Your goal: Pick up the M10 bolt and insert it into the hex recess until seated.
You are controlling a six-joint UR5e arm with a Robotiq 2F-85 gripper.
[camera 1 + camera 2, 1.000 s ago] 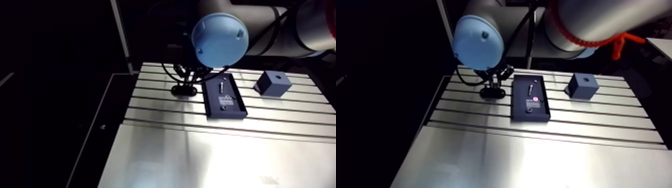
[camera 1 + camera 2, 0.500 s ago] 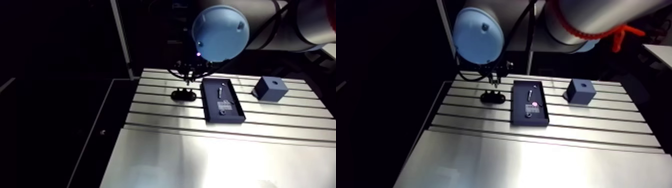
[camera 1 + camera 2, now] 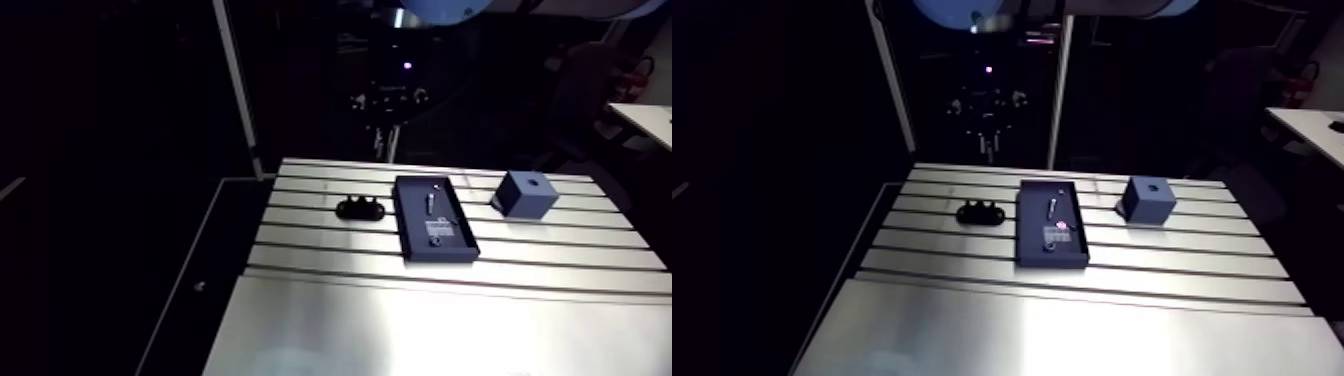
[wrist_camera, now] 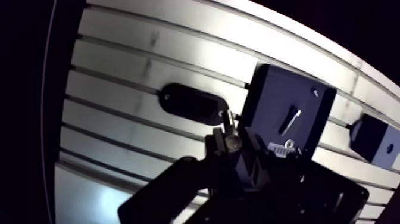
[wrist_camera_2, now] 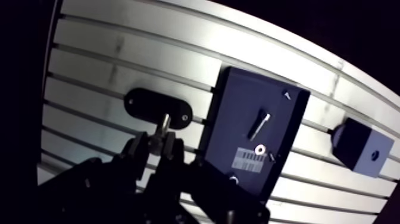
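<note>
In the wrist view my gripper is shut on a small metal bolt, whose shank sticks out ahead of the fingertips. It hangs well above the table, over a black oval fixture with small holes. In the arm view that fixture lies on the slotted table, left of a dark tray. A blue block with a hole in its top stands to the right. The wrist shows only dimly, high behind the table.
The dark tray holds a thin pin, a small ring and a white label. Beyond the table's left edge everything is dark. A smooth metal sheet covers the near part of the table.
The gripper has lifted away from the black oval fixture and now hangs high above the table. The arm camera rose with it, shifting the whole view.
</note>
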